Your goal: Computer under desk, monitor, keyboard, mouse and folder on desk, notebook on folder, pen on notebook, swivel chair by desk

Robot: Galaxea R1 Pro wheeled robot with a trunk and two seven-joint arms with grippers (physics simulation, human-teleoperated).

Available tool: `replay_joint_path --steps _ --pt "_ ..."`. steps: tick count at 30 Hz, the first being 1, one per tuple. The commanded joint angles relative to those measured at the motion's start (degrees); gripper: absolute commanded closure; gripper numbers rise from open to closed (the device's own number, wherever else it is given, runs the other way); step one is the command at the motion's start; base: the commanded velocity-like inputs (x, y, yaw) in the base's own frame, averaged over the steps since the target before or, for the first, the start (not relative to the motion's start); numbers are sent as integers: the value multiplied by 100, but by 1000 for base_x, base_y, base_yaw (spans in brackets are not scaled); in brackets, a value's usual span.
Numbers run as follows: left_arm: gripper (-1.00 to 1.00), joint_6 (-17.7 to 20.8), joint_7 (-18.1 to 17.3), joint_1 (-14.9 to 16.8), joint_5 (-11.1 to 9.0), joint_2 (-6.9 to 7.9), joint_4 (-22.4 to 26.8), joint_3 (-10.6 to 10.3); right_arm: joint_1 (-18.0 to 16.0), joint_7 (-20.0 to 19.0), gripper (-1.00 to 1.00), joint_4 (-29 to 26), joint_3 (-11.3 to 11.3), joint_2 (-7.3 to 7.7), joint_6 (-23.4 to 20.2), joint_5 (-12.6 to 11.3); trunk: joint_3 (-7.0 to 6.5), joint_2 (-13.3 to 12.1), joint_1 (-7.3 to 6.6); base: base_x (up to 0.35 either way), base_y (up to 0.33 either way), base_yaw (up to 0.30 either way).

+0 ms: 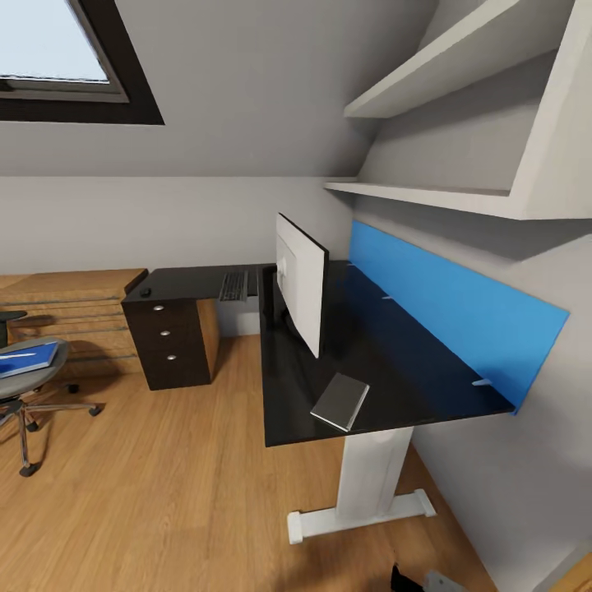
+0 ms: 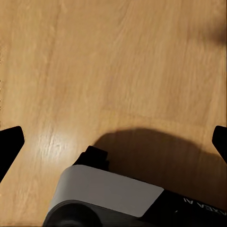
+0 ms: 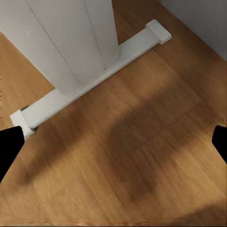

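Note:
The black-topped desk (image 1: pixel 386 362) on a white leg (image 1: pixel 370 477) runs along the right wall. On it stands the monitor (image 1: pixel 301 289), white back toward me. The notebook (image 1: pixel 340 400) lies near the desk's front corner. The keyboard (image 1: pixel 234 285) and the mouse (image 1: pixel 145 291) rest on the far wing. At the left edge the blue folder (image 1: pixel 29 359) lies on the swivel chair (image 1: pixel 25 395). My left gripper (image 2: pixel 115 144) hangs open over bare floor. My right gripper (image 3: pixel 115 144) is open above the floor by the desk's white foot (image 3: pixel 90 80). The computer and pen are out of view.
A black drawer unit (image 1: pixel 171 339) stands under the desk's far wing, with low light-wood shelf units (image 1: pixel 70 308) beside it. A blue panel (image 1: pixel 452 312) backs the desk, and white shelves (image 1: pixel 460 107) hang above. Open wood floor (image 1: pixel 164 485) lies between chair and desk.

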State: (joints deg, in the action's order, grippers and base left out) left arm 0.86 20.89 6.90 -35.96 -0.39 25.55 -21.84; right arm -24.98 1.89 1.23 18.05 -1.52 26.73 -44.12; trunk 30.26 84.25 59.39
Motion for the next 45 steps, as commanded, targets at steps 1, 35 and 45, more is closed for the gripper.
replay_joint_path --steps 1,35,45 --pt "-100 -3 45 4 -40 5 -24 -47 27 12 -100 30 45 -37 30 -26 5 3 0 0 0 0" --pt "-100 -33 53 4 5 9 -647 3 248 -48 -100 -61 36 92 121 -7 5 3 0 0 0 0" --pt "-100 -33 52 4 -4 12 -647 4 248 -35 -100 -470 50 218 107 9 5 3 0 0 0 0"
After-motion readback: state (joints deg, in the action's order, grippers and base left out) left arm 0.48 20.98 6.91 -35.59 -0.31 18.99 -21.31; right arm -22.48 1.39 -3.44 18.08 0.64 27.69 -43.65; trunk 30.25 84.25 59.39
